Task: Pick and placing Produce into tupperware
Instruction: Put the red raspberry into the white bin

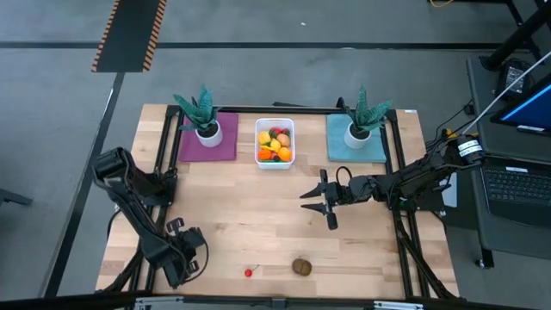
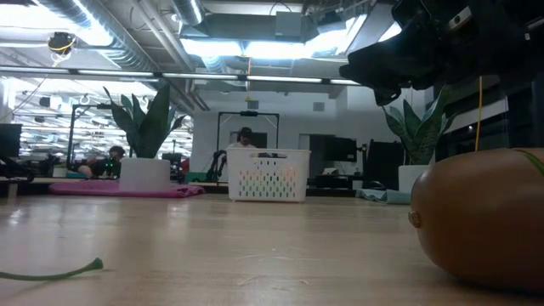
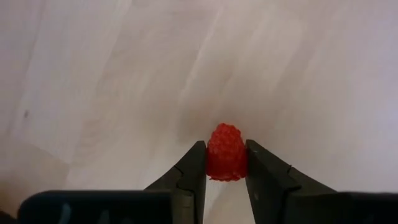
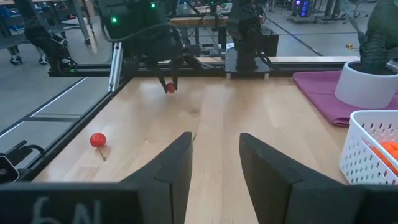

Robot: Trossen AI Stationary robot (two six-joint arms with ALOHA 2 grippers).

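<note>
Currently a small red berry (image 3: 226, 152) is pinched by left gripper (image 1: 191, 251), lower left of high view; slip risked on lift. Right gripper (image 1: 320, 200) waits mid-frame, jaws partly open. Tupperware (image 1: 275, 143) upper centre, already filled; kiwi (image 1: 301, 266), cherry (image 1: 249, 272) left at bottom.

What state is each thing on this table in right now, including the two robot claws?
Left gripper: shut on a red berry, held above the table.
Right gripper: open, empty, near the table's middle.
Tupperware: upright, partly filled with produce.
Cherry: loose on the wood, near the front edge.
Kiwi: loose on the wood, right of the cherry.
Two potted plants: upright, one on each mat.
</note>
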